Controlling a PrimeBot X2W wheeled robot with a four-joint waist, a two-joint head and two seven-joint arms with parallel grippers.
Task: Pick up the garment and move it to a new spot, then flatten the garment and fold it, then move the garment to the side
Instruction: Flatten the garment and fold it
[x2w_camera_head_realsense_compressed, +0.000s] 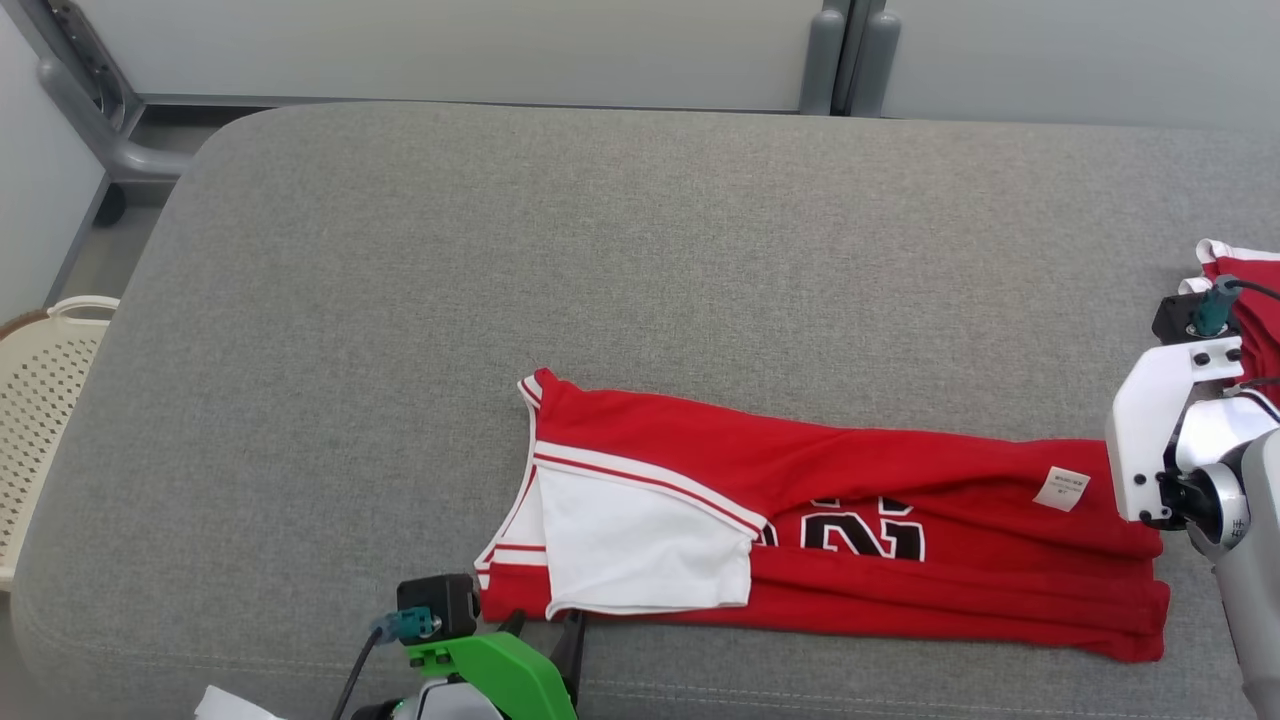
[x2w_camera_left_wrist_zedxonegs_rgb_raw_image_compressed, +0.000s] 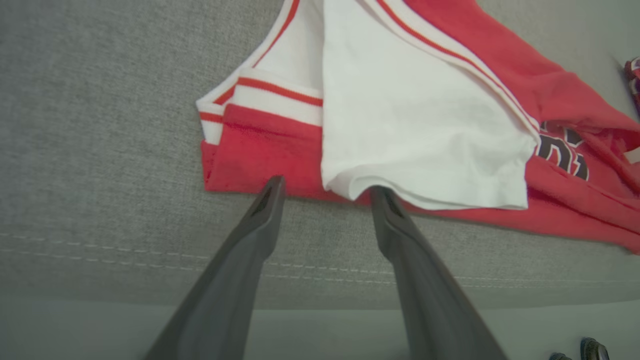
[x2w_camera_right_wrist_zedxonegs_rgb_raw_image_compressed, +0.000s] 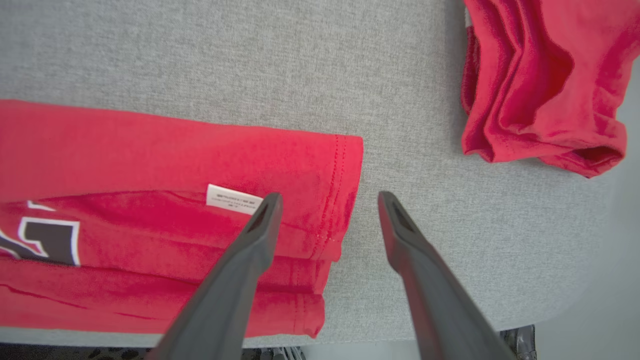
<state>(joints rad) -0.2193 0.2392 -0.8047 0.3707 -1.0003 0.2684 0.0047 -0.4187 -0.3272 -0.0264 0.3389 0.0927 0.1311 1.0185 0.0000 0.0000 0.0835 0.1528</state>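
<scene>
The garment (x2w_camera_head_realsense_compressed: 830, 530), a red jersey with white trim, lay in a long band on the grey cushion (x2w_camera_head_realsense_compressed: 640, 250), running from the centre of the head view out toward 4 o'clock, its lengthwise folds apparently already made. That put the work in the folding step, with the shift to the side not yet done. The left gripper (x2w_camera_left_wrist_zedxonegs_rgb_raw_image_compressed: 326, 187) sat at 7 o'clock in the head view, jaws moderately apart and holding nothing, its tips touching or just short of the near edge at the shoulder end. The right gripper (x2w_camera_right_wrist_zedxonegs_rgb_raw_image_compressed: 330, 199) hung at the hem end around 3 o'clock, jaws wide and empty, one finger over the hem and the other over bare cushion. The next move would likely call for each gripper to close on every layer at its end, so that the band could be folded across its length without the stack sliding apart. The left wrist view showed the white panel (x2w_camera_left_wrist_zedxonegs_rgb_raw_image_compressed: 415, 125) lapped over the red layers, which the head view rendered flat. The right wrist view gave the stitched hem, the label (x2w_camera_right_wrist_zedxonegs_rgb_raw_image_compressed: 234, 199) and a second red garment (x2w_camera_right_wrist_zedxonegs_rgb_raw_image_compressed: 540, 85) folded in a stack at 2 o'clock. The head view added a cream basket (x2w_camera_head_realsense_compressed: 50, 400) at 9 o'clock, beside the cushion.
</scene>
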